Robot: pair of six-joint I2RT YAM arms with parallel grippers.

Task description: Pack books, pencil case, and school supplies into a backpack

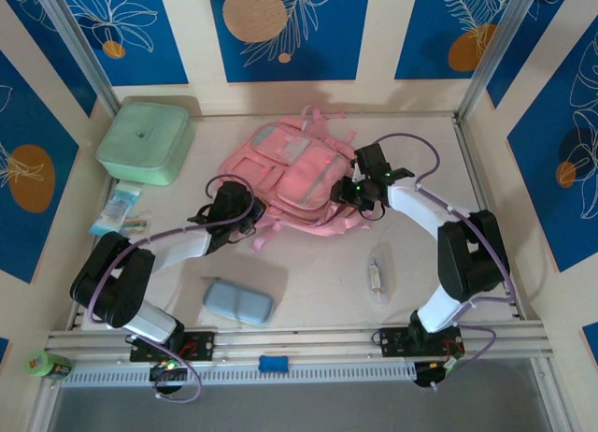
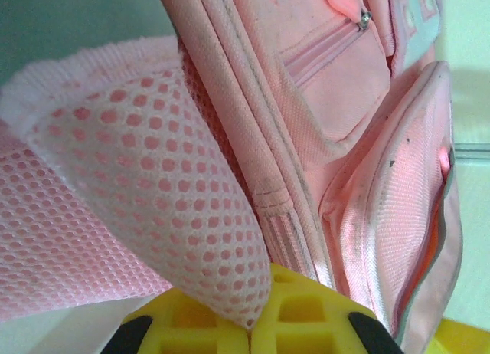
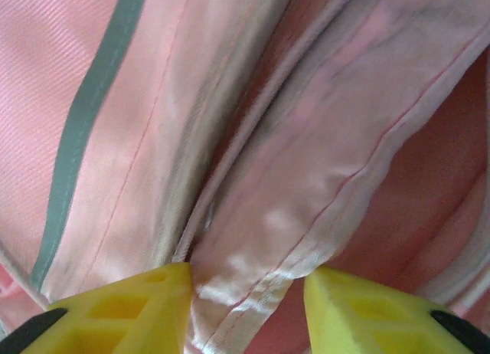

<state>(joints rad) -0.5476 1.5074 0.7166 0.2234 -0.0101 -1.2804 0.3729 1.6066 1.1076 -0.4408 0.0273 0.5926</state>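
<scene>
The backpack (image 1: 294, 175) is of pink fabric with grey trim and several front pockets. It lies flat with the front side up, and its pink mesh strap (image 2: 153, 178) comes out at the near left edge. The pencil case (image 1: 237, 302), a soft oblong pouch of light blue-grey colour, lies flat, nearer than the backpack, a little to its left and well apart from it. The school supplies (image 1: 376, 278), one slim stick in a clear wrapper, lie nearer than the backpack's right side, also apart from it.

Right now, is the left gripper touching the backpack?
Touching. The left wrist view shows the left gripper shut on the backpack: its jaws pinch the pink mesh strap between them.
</scene>
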